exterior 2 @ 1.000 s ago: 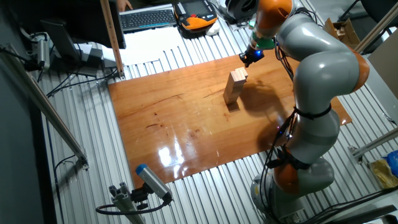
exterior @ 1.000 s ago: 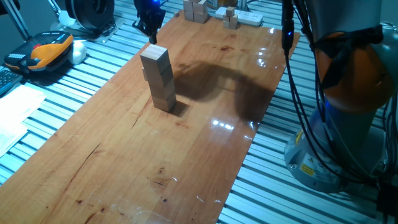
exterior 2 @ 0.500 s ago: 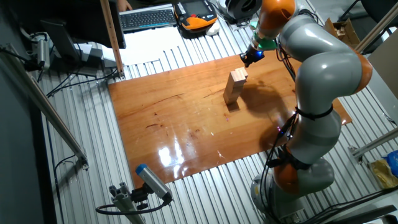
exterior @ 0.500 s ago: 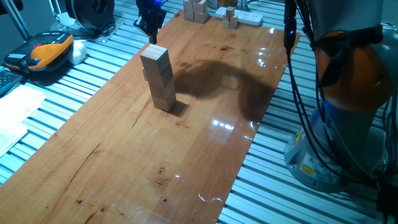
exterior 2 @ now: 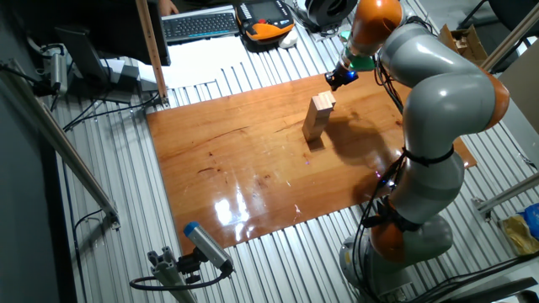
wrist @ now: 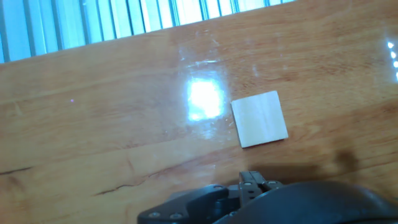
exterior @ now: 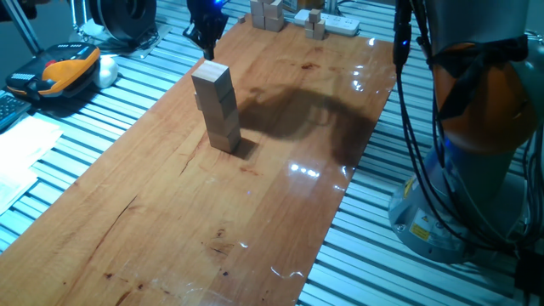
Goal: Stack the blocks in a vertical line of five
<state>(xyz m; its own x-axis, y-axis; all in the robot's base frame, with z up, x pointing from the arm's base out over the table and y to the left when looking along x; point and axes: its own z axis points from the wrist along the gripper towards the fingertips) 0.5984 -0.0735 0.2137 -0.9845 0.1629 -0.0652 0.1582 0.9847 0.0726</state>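
Blocks (exterior: 217, 106) stand stacked mid-board on the wooden tabletop (exterior: 255, 212); how many tiers is hard to count. Gripper (exterior: 205, 34) hovers behind the stack, its jaw gap indiscernible.

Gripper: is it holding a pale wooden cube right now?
No. In one fixed view the black two-finger gripper hangs empty above and behind the stack of pale wooden cubes, apart from its top.

Two oblique views share the table (exterior: 280, 212); hand view straight down
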